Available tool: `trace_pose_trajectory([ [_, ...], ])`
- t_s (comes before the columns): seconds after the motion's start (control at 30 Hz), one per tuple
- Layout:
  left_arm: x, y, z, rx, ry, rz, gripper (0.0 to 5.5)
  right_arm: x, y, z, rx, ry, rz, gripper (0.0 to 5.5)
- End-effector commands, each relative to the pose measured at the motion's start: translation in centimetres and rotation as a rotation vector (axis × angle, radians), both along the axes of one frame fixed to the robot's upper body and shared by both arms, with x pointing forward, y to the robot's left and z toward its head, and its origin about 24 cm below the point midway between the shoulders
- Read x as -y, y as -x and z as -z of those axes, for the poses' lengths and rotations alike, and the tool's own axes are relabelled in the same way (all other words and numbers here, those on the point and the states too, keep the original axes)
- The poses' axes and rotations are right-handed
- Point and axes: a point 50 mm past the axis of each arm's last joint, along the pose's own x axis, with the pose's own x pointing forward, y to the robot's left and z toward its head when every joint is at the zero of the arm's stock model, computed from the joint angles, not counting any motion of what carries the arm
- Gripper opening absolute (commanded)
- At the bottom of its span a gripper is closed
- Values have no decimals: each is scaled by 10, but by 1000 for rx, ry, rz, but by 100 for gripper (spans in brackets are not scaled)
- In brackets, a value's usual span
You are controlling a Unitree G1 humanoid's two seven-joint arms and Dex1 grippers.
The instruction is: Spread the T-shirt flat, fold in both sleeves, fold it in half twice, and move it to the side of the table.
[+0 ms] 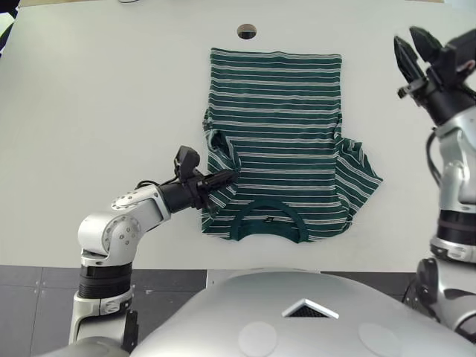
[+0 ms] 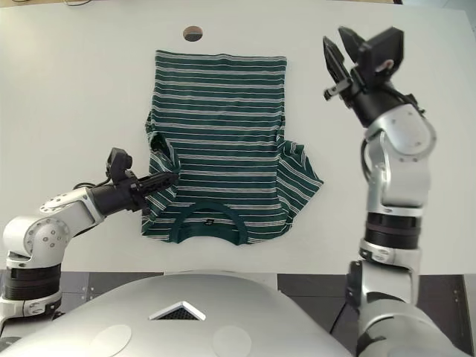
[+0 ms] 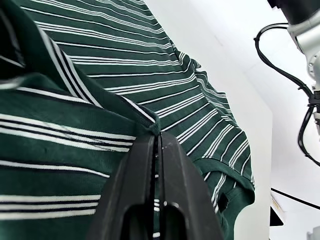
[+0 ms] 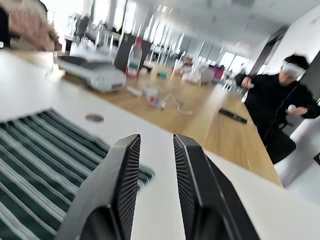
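A green T-shirt with white stripes (image 1: 279, 126) lies on the white table (image 1: 97, 104), collar toward me and hem at the far side. Its left sleeve is folded in over the body. The right sleeve (image 1: 361, 169) still sticks out, rumpled. My left gripper (image 1: 229, 177) is shut on the folded left sleeve's edge (image 3: 150, 127), low over the shirt. My right gripper (image 2: 348, 50) hangs open in the air above the table, to the right of the shirt's hem, with nothing between its fingers (image 4: 125, 165).
A round cable hole (image 1: 246, 31) sits in the table just beyond the hem. Bare tabletop stretches to the left and right of the shirt. The table's front edge runs just below the collar.
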Motion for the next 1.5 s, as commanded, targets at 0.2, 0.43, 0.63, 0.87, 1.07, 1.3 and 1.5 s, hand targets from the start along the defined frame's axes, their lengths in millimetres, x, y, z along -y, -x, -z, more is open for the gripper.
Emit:
trace_pose_trajectory([
  [0.2,-5,-3,-12,57,9,-52,134,47,57,55,-761,-96,-34,234],
  [0.43,-3,-8,-42,220,140,-75,134,50,71,91,-992,-34,-7,234],
  [0.63,-7,-12,-54,276,144,-120,134,42,85,107,-1112,-58,-32,234],
  [0.87,-12,-21,-62,315,157,-176,136,40,93,96,-1152,-71,-61,128],
  [1.07,-10,-25,-63,324,159,-189,136,32,94,90,-1163,-77,-96,17],
  [1.3,-9,-29,-63,338,163,-195,136,32,93,86,-1153,-79,-92,13],
  [1.5,-8,-34,-62,347,169,-215,136,25,82,65,-1089,-74,-128,13],
])
